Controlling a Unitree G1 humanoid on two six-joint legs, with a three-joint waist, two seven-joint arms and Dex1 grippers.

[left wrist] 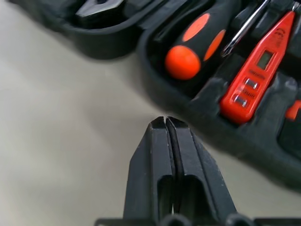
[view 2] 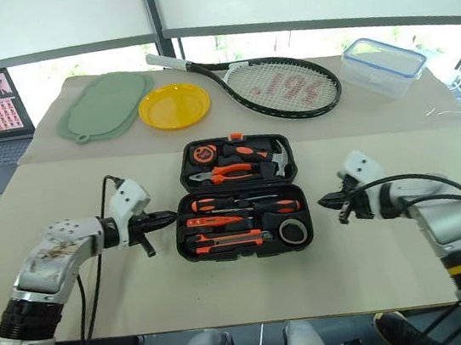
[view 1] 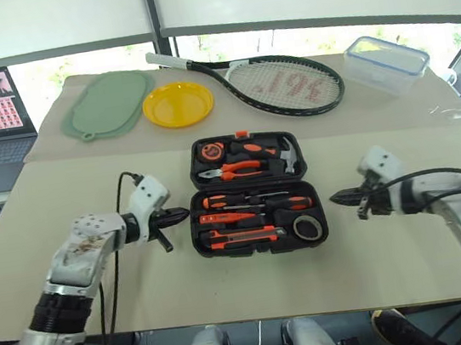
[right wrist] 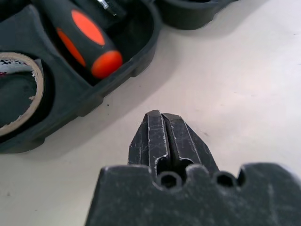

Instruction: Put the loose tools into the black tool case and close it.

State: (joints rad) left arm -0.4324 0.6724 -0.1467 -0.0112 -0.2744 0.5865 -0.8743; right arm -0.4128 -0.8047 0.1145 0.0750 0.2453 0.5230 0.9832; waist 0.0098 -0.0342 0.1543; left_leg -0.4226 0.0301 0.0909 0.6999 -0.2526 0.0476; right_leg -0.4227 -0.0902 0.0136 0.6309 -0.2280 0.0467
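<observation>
L claw [view 1: 176, 215] is sitting clenched on nothing, tips pointing at the left end of the tool case [view 1: 254, 193]; R claw [view 1: 343, 199] is likewise clenched and empty, pointing at the right end, a bit further off. Both are resting just above the table [view 1: 61, 188], apart from the case.

Case is lying open mid-table, lid half away from the robot w/ pliers [view 1: 232, 170], hammer [view 1: 285, 154] and tape measure [view 1: 209, 151] seated; near half is holding the screwdrivers [view 1: 255, 196], utility knife [view 1: 240, 238] and tape roll [view 1: 309, 228]. Nothing loose is showing on the table, so prob. only closing is left.

Handling, as a guess: the case is looking like stiff moulded plastic, loaded w/ steel tools so fairly heavy, unlikely to slide much. The textured shell is giving decent friction. Best hold is prob. the far rim of the lid at both ends, lifting it over the hinge toward the robot, then pressing by the orange latch [view 1: 241, 134]. Tools themselves are small w/ grippy handles; tape roll is light and could hop out if the lid is slammed.
</observation>
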